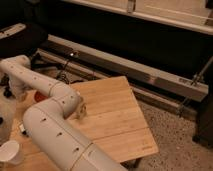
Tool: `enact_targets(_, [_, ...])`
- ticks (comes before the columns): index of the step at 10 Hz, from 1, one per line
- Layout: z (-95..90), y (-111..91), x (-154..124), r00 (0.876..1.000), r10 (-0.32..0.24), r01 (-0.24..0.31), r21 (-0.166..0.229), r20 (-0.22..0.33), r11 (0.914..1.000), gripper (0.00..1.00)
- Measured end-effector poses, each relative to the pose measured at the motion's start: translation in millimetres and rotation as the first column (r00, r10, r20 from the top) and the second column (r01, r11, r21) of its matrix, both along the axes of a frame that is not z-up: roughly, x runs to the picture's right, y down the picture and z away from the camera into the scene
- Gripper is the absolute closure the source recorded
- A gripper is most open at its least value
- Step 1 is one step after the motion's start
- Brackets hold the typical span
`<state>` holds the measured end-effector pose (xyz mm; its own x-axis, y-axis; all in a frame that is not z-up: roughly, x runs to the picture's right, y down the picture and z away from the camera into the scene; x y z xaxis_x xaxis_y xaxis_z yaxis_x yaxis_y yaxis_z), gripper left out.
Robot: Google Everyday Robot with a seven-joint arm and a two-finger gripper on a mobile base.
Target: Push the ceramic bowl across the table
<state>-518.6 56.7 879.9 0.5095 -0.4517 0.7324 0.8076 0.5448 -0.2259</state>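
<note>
The ceramic bowl (40,95) shows only as a small red-orange patch at the left side of the table (117,117), mostly hidden behind my white arm (55,125). The arm rises from the bottom, bends at an elbow over the table, and reaches up and left. The gripper (19,93) hangs down at the far left, just left of the bowl. Whether it touches the bowl is hidden.
A white paper cup (10,152) stands at the bottom left corner. A small pale object (81,110) stands on the table right of the elbow. A dark item (22,129) peeks out left of the arm. A metal rail (150,75) runs behind the table.
</note>
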Motion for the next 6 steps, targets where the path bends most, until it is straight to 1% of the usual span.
enact_targets(2, [6.7,-4,6,0.999,0.018,-0.018,0.002,-0.046,0.9998,0.95])
enact_targets(4, [13.5,-11,15,0.998,0.018,-0.017,0.017,-0.061,0.9997,0.95])
enact_targets(6, [20.2,-12,25,0.998,0.011,-0.010,0.018,-0.069,0.9998,0.95])
